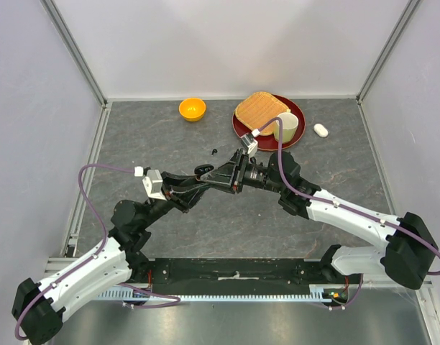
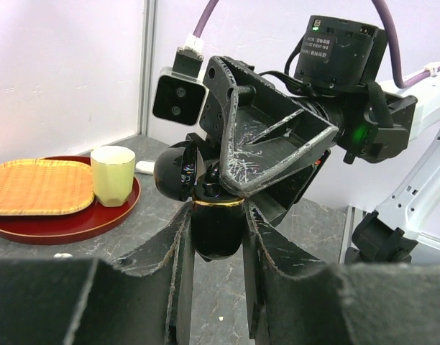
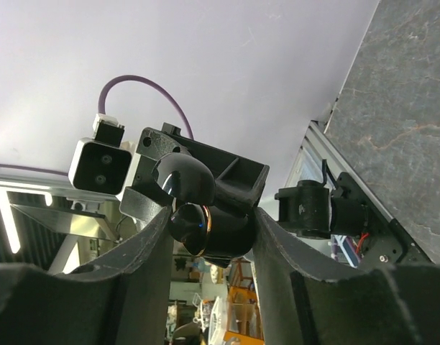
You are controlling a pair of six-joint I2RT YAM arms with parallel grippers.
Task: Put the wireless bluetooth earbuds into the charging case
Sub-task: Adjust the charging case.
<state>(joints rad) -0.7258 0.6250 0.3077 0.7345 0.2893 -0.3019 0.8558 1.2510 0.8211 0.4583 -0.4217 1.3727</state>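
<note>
The black charging case (image 2: 217, 231) with a gold rim hangs in mid-air over the middle of the table, its glossy lid (image 2: 175, 171) hinged open. My left gripper (image 2: 216, 237) is shut on the case's lower body. My right gripper (image 3: 211, 224) comes from the opposite side, and both of its fingers lie against the case (image 3: 221, 231) near the rim. In the top view the two grippers meet at the left gripper (image 1: 231, 175) and hide only part of the case. A tiny black earbud (image 1: 215, 152) lies on the table just beyond them.
A red plate (image 1: 295, 115) at the back holds a woven orange mat (image 1: 259, 108) and a pale cup (image 1: 285, 127). A white oval case (image 1: 320, 130) lies to its right. An orange bowl (image 1: 192, 108) stands at the back left. A small white bit (image 2: 62, 255) lies before the plate.
</note>
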